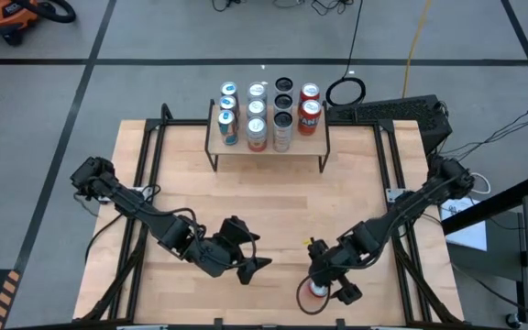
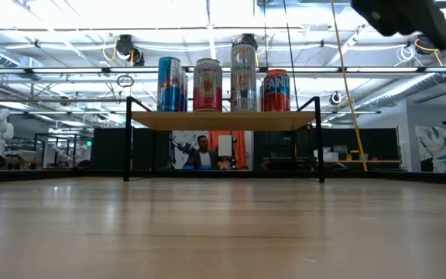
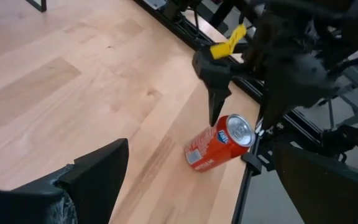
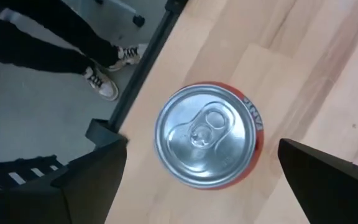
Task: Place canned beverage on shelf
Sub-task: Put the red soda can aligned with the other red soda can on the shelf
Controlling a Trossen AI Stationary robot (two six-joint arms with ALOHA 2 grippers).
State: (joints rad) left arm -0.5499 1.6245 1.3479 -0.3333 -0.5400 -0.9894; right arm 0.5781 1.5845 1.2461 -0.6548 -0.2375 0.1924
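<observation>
The orange can [image 4: 207,137] stands upright at the near edge of the table, well apart from the shelf [image 1: 266,142] and on the opposite side of the tabletop from it. Its long axis is vertical, silver lid and pull tab facing straight up at my right wrist. My right gripper [image 1: 324,284] hangs directly over the can with its fingers spread as wide as they go, 1 on each side of the lid, touching nothing that I can see. I hold nothing. So the can lies straight below my fingers, between them, and I judge the coming move to be a drop down around its body and a squeeze.

My left gripper [image 1: 246,259] waits beside the can, toward the middle of the table, also wide open and empty. My right arm is clearly the nearer of the 2.

Outward from the can toward the shelf, the tabletop [image 1: 273,211] is bare wood, so I see nothing in the way of a carry. The shelf itself is crowded: about 10 cans [image 1: 257,110] stand on it in 4 columns, blue ones, silver ones, dark ones and red ones [image 1: 310,112]. I can tell from above that a free spot remains at the near end of the red column. Beyond the shelf a person [image 2: 201,153] sits in the room.
</observation>
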